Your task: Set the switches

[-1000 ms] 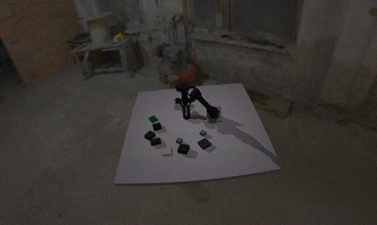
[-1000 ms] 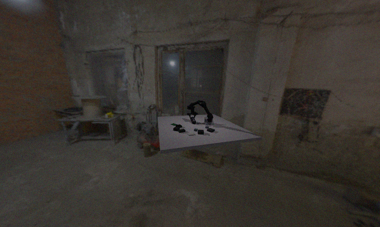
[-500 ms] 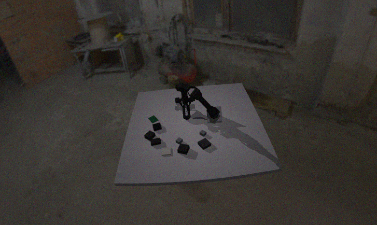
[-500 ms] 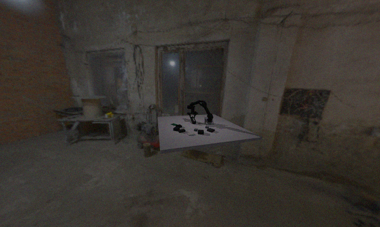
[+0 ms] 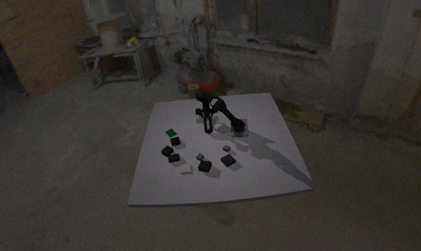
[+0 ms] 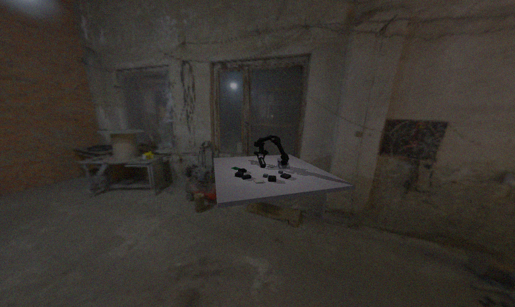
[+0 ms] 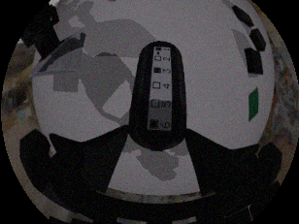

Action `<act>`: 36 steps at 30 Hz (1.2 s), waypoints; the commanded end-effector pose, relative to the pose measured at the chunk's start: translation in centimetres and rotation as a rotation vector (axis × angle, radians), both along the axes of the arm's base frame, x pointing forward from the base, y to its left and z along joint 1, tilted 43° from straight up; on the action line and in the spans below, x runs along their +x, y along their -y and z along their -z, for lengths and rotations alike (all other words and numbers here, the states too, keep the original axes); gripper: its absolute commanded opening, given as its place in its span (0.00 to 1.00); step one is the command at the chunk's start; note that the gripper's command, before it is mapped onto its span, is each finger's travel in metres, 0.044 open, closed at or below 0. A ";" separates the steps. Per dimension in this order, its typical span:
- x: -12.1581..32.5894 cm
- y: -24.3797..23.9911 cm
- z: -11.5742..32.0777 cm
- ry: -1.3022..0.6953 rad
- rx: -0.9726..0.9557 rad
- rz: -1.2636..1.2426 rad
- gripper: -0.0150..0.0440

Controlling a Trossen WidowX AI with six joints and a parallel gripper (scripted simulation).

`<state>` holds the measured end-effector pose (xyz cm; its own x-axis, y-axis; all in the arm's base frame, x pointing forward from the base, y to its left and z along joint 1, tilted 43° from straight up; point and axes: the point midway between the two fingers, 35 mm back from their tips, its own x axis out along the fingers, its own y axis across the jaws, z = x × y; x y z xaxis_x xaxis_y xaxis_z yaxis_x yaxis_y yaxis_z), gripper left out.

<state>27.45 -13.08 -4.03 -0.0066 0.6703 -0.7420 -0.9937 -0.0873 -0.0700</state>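
Note:
My gripper (image 5: 207,116) (image 6: 261,155) (image 7: 157,130) is shut on the dark grey controller unit (image 5: 208,127) (image 6: 262,163) (image 7: 178,96), a long body with rounded ends, and holds it above the bench (image 5: 246,177) (image 6: 228,196). Its underside faces the wrist camera. The label (image 7: 156,94) reads: 1 filled, 2 empty, 3 filled, 4 empty, 5 empty, 6 filled. A shadow covers squares 5 and 6, which are still readable. The rocker switches are on the far side, hidden in the wrist view, and cannot be made out in the top and exterior views.
A green board (image 5: 171,132) (image 7: 253,104) and black modules (image 5: 175,141) (image 5: 167,151) (image 5: 173,158) lie at the left. Two small grey blocks (image 5: 226,147) (image 5: 200,156), a pale plate (image 5: 186,169) and two more black modules (image 5: 204,165) (image 5: 228,159) lie towards the front.

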 end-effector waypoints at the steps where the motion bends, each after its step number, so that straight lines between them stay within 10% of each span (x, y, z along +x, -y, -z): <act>1: 0.0 0.0 -0.5 0.003 -0.001 -0.004 0.82; 36: -0.3 -0.6 -3.3 0.002 0.001 -0.004 0.82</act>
<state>27.26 -12.73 -1.15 -0.0052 0.6652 -0.7466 -0.9927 -0.0935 -0.0764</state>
